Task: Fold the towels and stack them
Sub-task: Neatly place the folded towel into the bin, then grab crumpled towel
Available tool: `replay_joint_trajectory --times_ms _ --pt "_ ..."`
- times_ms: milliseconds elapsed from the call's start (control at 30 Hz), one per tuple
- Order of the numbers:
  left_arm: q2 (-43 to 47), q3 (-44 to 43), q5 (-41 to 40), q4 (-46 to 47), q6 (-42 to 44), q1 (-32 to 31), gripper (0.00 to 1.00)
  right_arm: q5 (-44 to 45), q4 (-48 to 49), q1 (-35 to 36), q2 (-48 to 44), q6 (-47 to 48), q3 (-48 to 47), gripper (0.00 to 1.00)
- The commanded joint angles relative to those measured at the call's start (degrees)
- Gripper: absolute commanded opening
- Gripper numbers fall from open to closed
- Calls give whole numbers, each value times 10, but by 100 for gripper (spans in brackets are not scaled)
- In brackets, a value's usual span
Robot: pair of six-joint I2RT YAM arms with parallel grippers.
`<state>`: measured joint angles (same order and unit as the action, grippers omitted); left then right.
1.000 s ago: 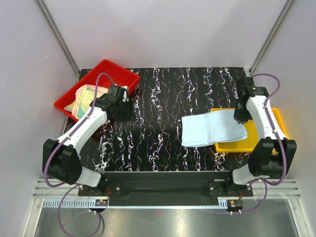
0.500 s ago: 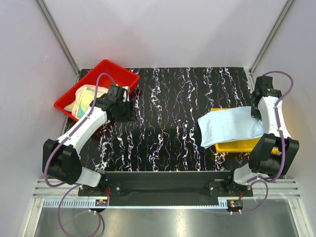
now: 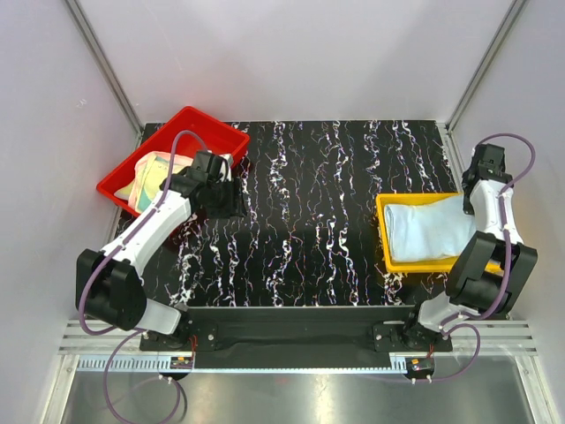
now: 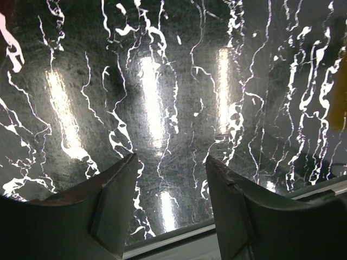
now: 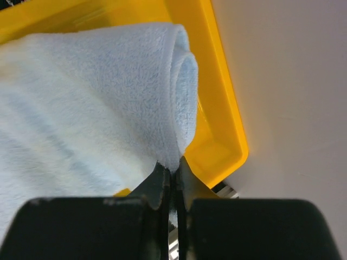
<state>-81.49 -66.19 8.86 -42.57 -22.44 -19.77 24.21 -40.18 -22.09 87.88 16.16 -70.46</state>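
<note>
Pale blue-white folded terry towel (image 3: 424, 228) lies inside the shallow yellow plastic tray (image 3: 381, 234) at mid-right of the top view, w/ its rolled fold edge toward the tray's right wall. Right gripper (image 5: 172, 172) is pinched tight on a thin bit of that towel's hem, fingers nearly touching, just above a tray corner. Left gripper (image 4: 171, 162) is about half open w/ nothing btwn its fingers, hovering over the black white-veined marble tabletop (image 3: 309, 177) beside the red plastic tray (image 3: 212, 124) at upper left, where more pastel towels (image 3: 148, 178), pink & yellow-green, sit bunched. Step looks like the set-down, nearly complete. To do it well: bring the hem low so it rests on the cloth, open the jaws fully, then lift straight up. A sideways pull would prob. drag the fold open or hang the edge over the rim. Towel should end flat, ready for stacking.
</note>
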Motion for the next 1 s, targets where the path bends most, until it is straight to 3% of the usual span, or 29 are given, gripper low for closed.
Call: replay_joint_trajectory --times_ms 0,133,200,367,433,467,500,633,700,767,967 --pt "7 -35 22 6 4 3 58 22 65 -2 10 31 -1 0" --pt "0 -44 25 6 1 3 58 15 84 -7 33 41 -13 0" --pt "-8 -53 25 3 2 3 58 27 103 -11 54 48 -15 5" --pt "-18 -67 23 0 2 3 59 51 71 -19 111 24 -72 56" --pt "-22 -76 23 -5 0 3 59 37 42 -19 116 -8 -100 64" --pt "-21 -78 22 -5 -1 3 59 26 33 -18 112 -18 -109 76" --pt "-20 -81 22 -5 -2 3 59 3 11 -16 108 -44 -118 99" --pt "-17 -86 38 2 -10 3 60 -85 -29 9 94 -105 -142 99" --pt "-17 -83 48 11 -16 3 60 -135 -44 38 96 -142 -137 94" --pt "-17 -92 48 10 -16 3 60 -138 -49 76 99 -158 -118 92" --pt "-3 -144 -70 -9 -11 45 60 -159 -63 141 94 -223 -86 79"
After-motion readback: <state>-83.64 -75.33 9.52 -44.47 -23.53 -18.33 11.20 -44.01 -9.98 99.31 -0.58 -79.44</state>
